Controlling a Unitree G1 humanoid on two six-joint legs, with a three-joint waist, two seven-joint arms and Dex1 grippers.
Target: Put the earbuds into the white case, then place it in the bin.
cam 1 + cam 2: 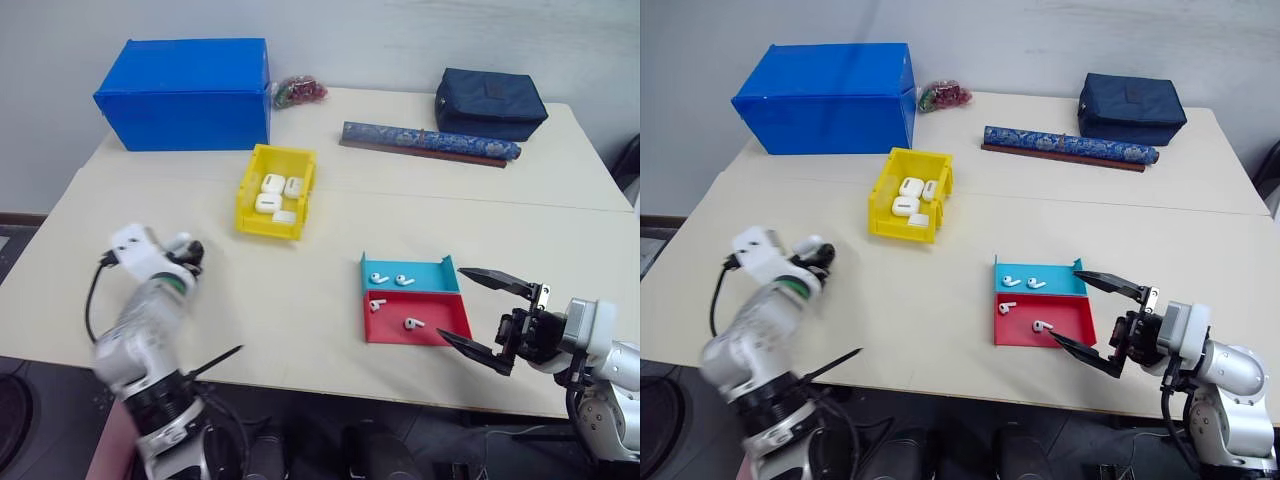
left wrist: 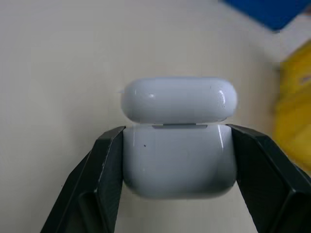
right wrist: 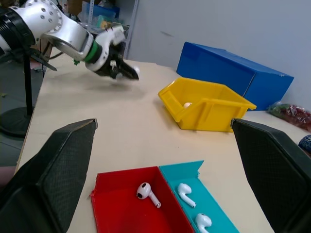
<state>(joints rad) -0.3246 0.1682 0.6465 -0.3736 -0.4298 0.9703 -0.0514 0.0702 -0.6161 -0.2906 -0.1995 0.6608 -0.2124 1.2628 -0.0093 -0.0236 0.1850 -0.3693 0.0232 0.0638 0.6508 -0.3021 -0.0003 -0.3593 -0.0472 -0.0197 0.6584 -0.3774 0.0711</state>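
My left gripper (image 1: 190,250) hovers over the table's left side, shut on a white case (image 2: 179,160). Its black fingers (image 2: 104,170) press the case's two sides, and the lid points away from the wrist. The yellow bin (image 1: 247,195) stands beyond it toward the table's middle and holds several white cases (image 1: 272,184). Several earbuds lie in a teal-and-red tray (image 1: 447,275): two in the teal half (image 1: 379,277), two in the red half (image 1: 413,323). My right gripper (image 1: 452,305) stands wide open just right of that tray, with nothing between its fingers (image 3: 58,165).
A large blue box (image 1: 185,92) stands at the back left, with a small bag of coloured items (image 1: 300,92) beside it. A long patterned roll (image 1: 430,142) and a navy pouch (image 1: 490,102) lie at the back right.
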